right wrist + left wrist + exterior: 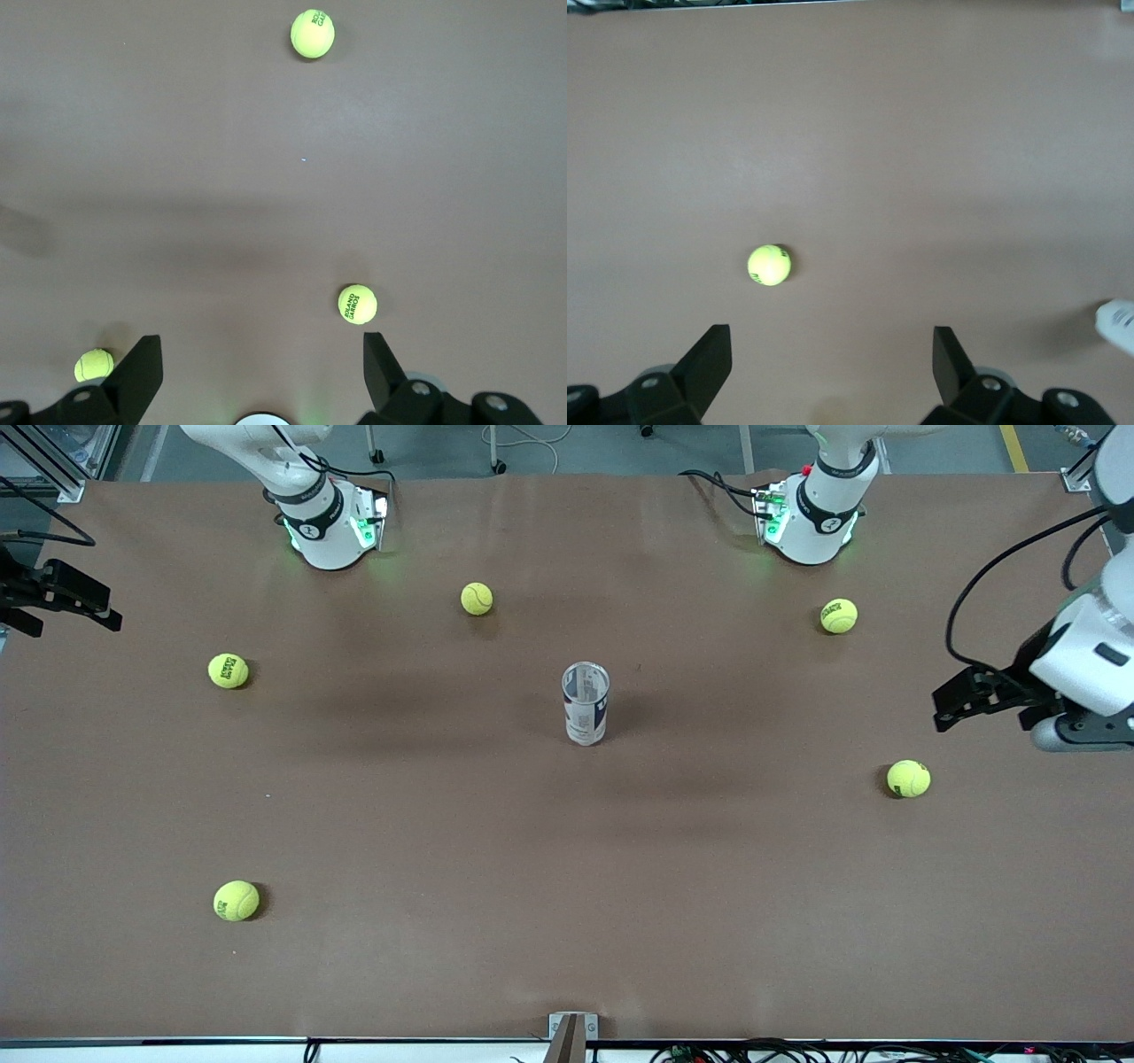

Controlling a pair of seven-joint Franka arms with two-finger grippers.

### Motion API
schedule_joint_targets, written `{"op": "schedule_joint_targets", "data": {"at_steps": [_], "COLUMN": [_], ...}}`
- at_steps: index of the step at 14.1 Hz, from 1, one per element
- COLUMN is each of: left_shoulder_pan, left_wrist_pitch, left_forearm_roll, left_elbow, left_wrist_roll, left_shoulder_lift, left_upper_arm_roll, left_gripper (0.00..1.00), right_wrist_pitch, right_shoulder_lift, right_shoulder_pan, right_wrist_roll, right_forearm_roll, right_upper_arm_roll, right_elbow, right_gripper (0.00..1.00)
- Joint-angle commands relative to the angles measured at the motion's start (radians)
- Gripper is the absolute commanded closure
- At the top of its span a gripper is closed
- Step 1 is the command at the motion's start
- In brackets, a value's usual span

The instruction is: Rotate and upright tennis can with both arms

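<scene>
The can (586, 704) stands upright mid-tabletop (425, 824), a clear tube with open top and white-and-navy label. The left gripper (952, 707) and right gripper (75, 602) hang well apart from the can, jaws wide open, empty.

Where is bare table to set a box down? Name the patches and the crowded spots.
Widest bare patch: the strip nearest the camera, between the ball at the right arm's end and the ball at the left arm's end. Crowded: around the upright tennis can mid-table, ringed by three balls. Left tool and right tool, both open, wait at the table's ends.
</scene>
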Motion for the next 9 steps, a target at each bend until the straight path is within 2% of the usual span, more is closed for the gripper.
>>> {"op": "schedule_joint_targets", "data": {"at_steps": [1, 9], "left_shoulder_pan": [0.02, 0.034], "left_wrist_pitch": [-0.015, -0.049], "left_forearm_roll": [-0.013, -0.033], "left_elbow": [-0.017, 0.002], "left_wrist_roll": [0.068, 0.065], "left_shoulder_lift": [-0.025, -0.025], "left_upper_arm_roll": [-0.006, -0.009], "left_gripper": [0.0, 0.0], "right_wrist_pitch": [0.004, 0.002], "right_shoulder_lift": [-0.033, -0.033], "right_shoulder_pan": [-0.019, -0.016], "right_wrist_roll": [-0.018, -0.018], "right_forearm_roll": [0.016, 0.007], "right_upper_arm_roll": [0.007, 0.007], "right_elbow": [-0.033, -0.033], "right_gripper": [0.0, 0.0]}}
